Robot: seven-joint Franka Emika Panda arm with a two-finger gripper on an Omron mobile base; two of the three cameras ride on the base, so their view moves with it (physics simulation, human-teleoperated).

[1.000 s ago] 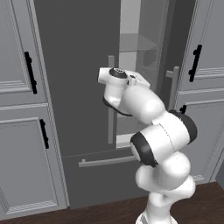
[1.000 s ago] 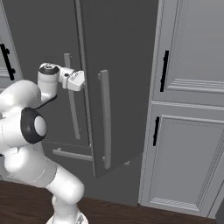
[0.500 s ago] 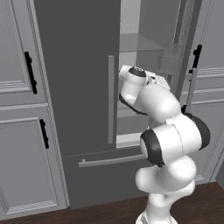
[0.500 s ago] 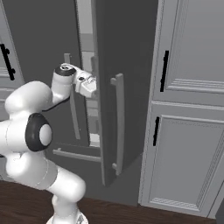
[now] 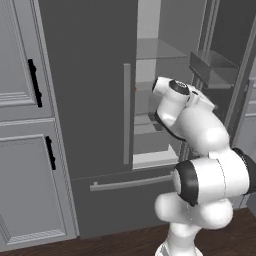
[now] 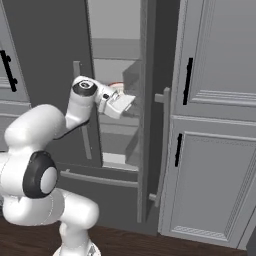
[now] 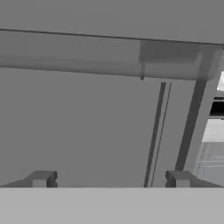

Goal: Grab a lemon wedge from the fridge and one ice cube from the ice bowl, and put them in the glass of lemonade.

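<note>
Fridge stands with its right door swung out and the left door shut, the left door's long pale handle running upright beside the gap. Pale shelves show inside the open half, and a door bin hangs on the inner face of the open door. Below, the drawer carries its horizontal bar. Something small and reddish peeks just behind the hand in the right base view; I cannot tell what it is. The lemon wedge cannot be made out among the shelves.

White arm rises in front of the fridge and bends toward the opening, its wrist level with the middle shelves. The gripper points at the grey inner face of the open door; in the hand view its two dark fingertips stand far apart at the bottom with nothing between them, so the claw is spread wide and grips nothing. In the right base view the gripper sits between the left door's edge and the open door, near both, touching neither as far as I can tell.

Light grey panelled cabinets with black handles flank the fridge on both sides, over a dark wood floor.
</note>
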